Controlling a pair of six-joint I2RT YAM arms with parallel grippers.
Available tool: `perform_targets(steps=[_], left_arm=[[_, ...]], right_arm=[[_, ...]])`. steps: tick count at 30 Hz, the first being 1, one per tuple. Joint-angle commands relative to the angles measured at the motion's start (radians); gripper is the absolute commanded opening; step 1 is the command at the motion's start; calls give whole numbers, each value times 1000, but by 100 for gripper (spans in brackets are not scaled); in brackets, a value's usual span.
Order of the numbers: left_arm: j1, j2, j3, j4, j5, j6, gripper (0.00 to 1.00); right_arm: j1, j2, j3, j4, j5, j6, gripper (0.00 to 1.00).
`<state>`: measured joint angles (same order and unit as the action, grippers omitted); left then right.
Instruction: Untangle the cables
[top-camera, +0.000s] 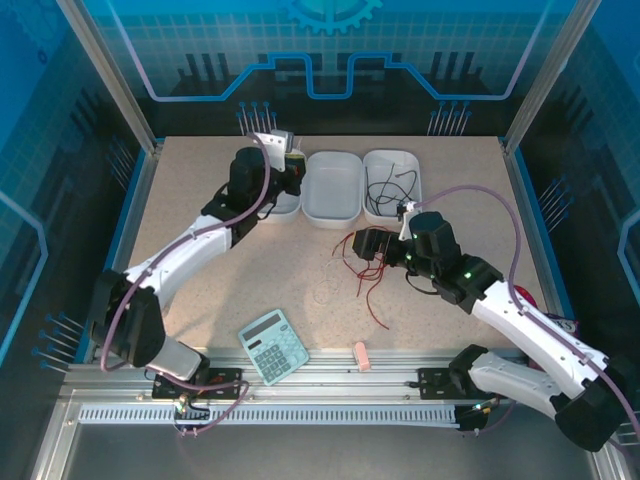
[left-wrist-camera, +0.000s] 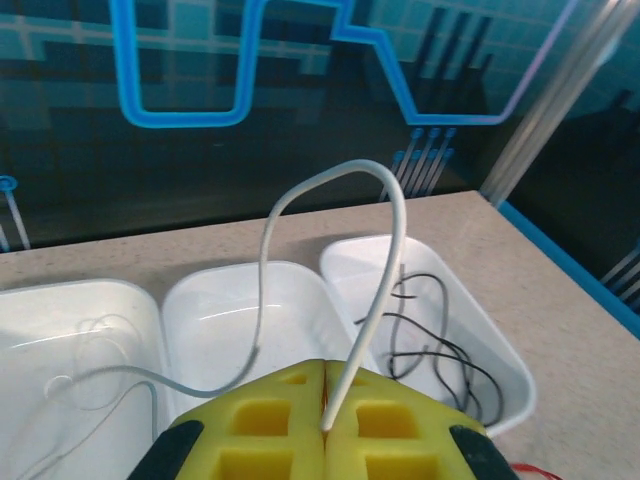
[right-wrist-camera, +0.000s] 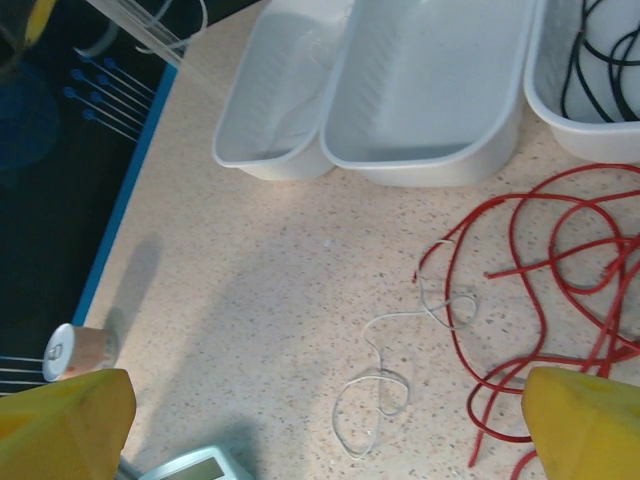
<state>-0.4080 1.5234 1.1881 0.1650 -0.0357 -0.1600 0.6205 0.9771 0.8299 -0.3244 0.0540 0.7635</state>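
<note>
Left gripper (left-wrist-camera: 325, 372) is clamping a white cable (left-wrist-camera: 400, 225) looping up ahead. Right gripper (right-wrist-camera: 320, 400) is hovering, spread apart, above red cables (right-wrist-camera: 545, 262).

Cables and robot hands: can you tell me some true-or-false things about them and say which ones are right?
1. The left gripper is shut on a white cable. True.
2. The black cables lie on the bare table. False: they lie inside the rightmost white tray.
3. The red cables lie on the table, outside the trays. True.
4. The right gripper is squeezing a red cable. False: it is open above the table and holds nothing.
</note>
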Motion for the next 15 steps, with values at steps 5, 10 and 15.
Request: perform_targets(steps=[5, 10, 15], left_arm=[[51, 156, 126, -34, -41, -62, 0], [90, 250, 168, -62, -64, -172, 0], [108, 317, 175, -64, -91, -255, 0]], right_arm=[[-28, 24, -12, -49, 47, -20, 100], [-42, 38, -6, -74, 62, -19, 100], [-45, 47, -6, -79, 67, -21, 100]])
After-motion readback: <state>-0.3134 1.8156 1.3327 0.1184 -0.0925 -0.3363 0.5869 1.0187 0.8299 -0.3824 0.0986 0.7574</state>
